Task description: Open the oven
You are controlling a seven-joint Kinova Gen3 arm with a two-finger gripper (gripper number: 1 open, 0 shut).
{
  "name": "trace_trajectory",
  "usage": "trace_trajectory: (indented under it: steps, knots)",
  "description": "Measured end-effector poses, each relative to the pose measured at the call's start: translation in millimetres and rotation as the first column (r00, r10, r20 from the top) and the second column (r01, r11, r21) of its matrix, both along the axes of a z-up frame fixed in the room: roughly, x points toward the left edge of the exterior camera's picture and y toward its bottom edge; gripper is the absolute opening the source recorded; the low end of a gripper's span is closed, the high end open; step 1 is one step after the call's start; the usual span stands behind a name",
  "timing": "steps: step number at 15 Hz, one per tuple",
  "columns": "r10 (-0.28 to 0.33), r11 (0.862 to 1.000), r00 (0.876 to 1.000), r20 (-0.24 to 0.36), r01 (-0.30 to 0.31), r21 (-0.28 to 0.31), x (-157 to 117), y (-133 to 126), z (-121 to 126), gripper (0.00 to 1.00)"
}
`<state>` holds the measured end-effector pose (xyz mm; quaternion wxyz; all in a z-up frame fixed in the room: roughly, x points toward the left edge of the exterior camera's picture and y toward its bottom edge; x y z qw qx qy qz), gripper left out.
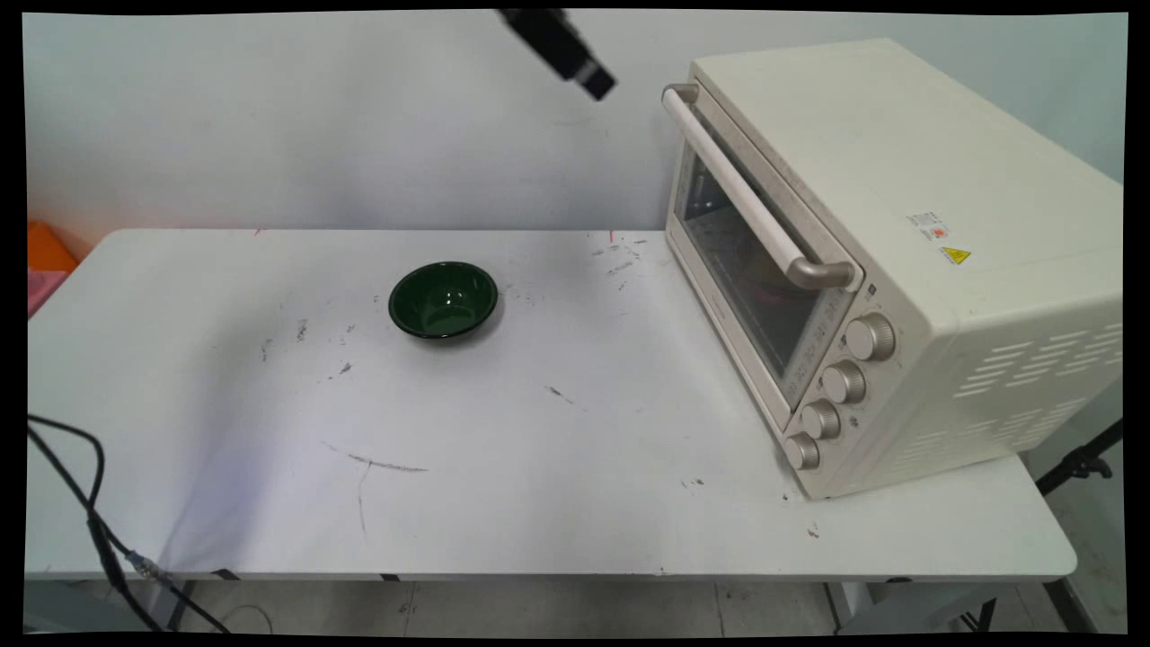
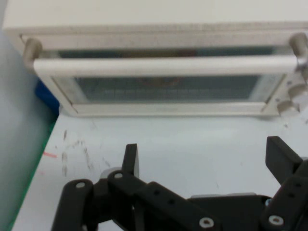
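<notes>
Hand view shows the black two-finger pincer (image 2: 202, 159) wide open and empty, raised facing the cream toaster oven's (image 2: 163, 29) closed-door handle bar (image 2: 163, 65), above the white tabletop (image 2: 192, 130).

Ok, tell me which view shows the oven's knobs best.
The main view: all four knobs run down the oven front's right side. The hand view catches only a couple at its right edge, beside the handle.

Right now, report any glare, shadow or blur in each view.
Main view: soft highlights glint inside the green bowl, and a broad grey shadow falls across the table at left. Hand view: the oven door glass looks hazy, and the open gripper linkage is soft-edged.
</notes>
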<state>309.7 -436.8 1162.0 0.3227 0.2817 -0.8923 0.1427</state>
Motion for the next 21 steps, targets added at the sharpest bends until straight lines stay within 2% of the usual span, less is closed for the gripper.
trace_trajectory:
  steps: [3,9,15,16,21]
  knots:
    - [0.001,1.000,1.000,0.019,-0.001,0.001,-29.5,-21.0,-4.0,1.00]
    - [-0.003,0.999,0.997,0.078,-0.001,0.040,-85.4,-65.9,-24.2,1.00]
    - [-0.013,0.996,0.996,0.094,0.005,0.090,-129.0,-97.9,-47.6,1.00]
    - [-0.016,0.995,0.995,0.096,0.006,0.096,-134.1,-101.6,-51.3,0.00]
    - [-0.028,0.993,0.994,0.109,0.015,0.113,-152.2,-115.0,-65.2,0.00]
